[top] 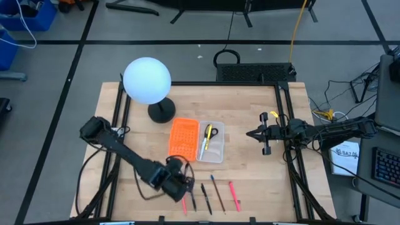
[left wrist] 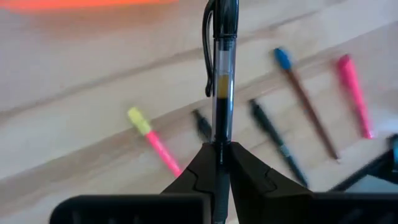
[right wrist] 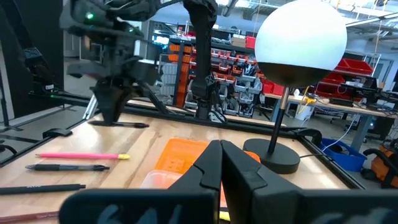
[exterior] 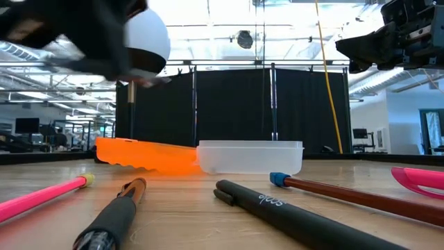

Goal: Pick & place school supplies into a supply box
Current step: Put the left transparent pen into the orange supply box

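Pen first: over at the left front of the table (top: 250, 187), the left gripper (left wrist: 219, 149) has its two fingers pinched tight on a clear-barrelled pen (left wrist: 222, 74) with a black cap and clip, and holds it lifted above the wood. Below it, on the tabletop, lies a pink pencil (left wrist: 155, 144) with a yellow tip. Next along are two black pens (top: 206, 199), side by side, then a brown pencil (left wrist: 307, 104) with a blue end, and last in the row a pink-red pen (top: 234, 195). All of them rest flat near the front edge, apart from one another.

Behind that row, toward the middle of the table, an orange perforated piece (top: 183, 139) sits just beside the supply box (top: 215, 154), the clear tray on its right. Inside the tray I can see the scissors (top: 210, 132) and something thin and yellow (top: 205, 142) lying lengthwise.

A lamp with a white globe (top: 147, 80) stands on its black base behind the orange piece.

Far over on the right side, the right gripper (top: 251, 134) hangs above the table, well apart from the tray, its fingers pressed together with nothing between them.
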`<state>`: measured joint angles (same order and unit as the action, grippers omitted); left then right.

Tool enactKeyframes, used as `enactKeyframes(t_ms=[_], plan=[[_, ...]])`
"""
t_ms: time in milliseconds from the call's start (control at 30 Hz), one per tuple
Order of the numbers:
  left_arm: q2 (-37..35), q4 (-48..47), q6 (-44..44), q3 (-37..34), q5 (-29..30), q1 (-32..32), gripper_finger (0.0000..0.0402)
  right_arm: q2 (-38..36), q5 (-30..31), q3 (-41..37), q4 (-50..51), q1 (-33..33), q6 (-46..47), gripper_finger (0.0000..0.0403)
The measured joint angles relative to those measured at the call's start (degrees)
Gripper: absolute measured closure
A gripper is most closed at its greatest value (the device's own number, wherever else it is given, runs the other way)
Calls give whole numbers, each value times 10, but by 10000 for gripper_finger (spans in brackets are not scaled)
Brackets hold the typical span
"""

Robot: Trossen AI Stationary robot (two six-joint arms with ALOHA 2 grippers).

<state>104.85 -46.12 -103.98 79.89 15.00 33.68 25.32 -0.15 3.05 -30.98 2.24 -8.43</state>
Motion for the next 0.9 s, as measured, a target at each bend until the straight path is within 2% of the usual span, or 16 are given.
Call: enactKeyframes(t_ms=[233, 400, 767, 900], plan=[[4, 124, 127, 1, -50, -82, 375, 2, 0, 0, 10, 0, 2, 403], [7, 178, 208, 1, -66, -135, 375, 3, 0, 0, 13, 0, 2, 403], [6, 184, 304, 1, -118, -236, 376, 5, 0, 0, 21, 0, 2, 403], [11, 154, 302, 1, -137, -267, 376, 5, 0, 0, 21, 0, 2, 403]])
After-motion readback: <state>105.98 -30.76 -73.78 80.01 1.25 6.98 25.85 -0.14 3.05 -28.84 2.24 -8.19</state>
